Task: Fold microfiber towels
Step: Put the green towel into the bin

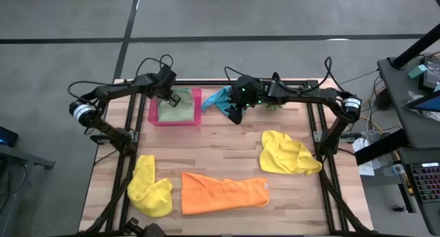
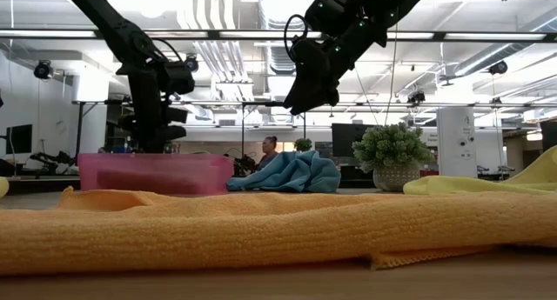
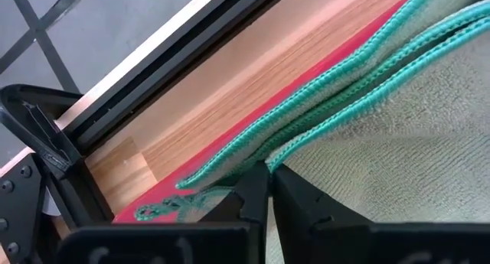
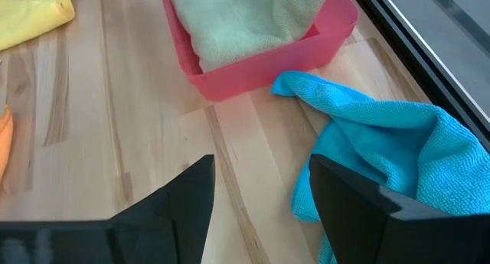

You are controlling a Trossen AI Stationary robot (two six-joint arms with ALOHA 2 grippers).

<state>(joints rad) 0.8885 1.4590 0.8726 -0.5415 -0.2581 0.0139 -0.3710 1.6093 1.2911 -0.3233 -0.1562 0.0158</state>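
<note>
Now the soft crumpled turquoise blue towel [image 4: 398, 134] lay on the wooden surface [image 4: 115, 126], just beside the flat pink tray [image 4: 260, 61]. Nearest, the right pincer [image 4: 260, 195] hung open above it. The left pincer [image 3: 268, 189] was shut in the tray at the folded light green towel [image 3: 398, 134].

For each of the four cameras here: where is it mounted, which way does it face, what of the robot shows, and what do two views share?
High: above the table, looking straight down; both arms, left hand over the pink tray.
Low: at tabletop height, looking level across the orange towel into the room; both arms come in from above.
Left wrist: on the left arm, facing the green towel; its shut fingers show.
Right wrist: on the right arm, facing the blue towel; its open fingers show.
Shared: both wrist views show the green towel in the tray.
</note>
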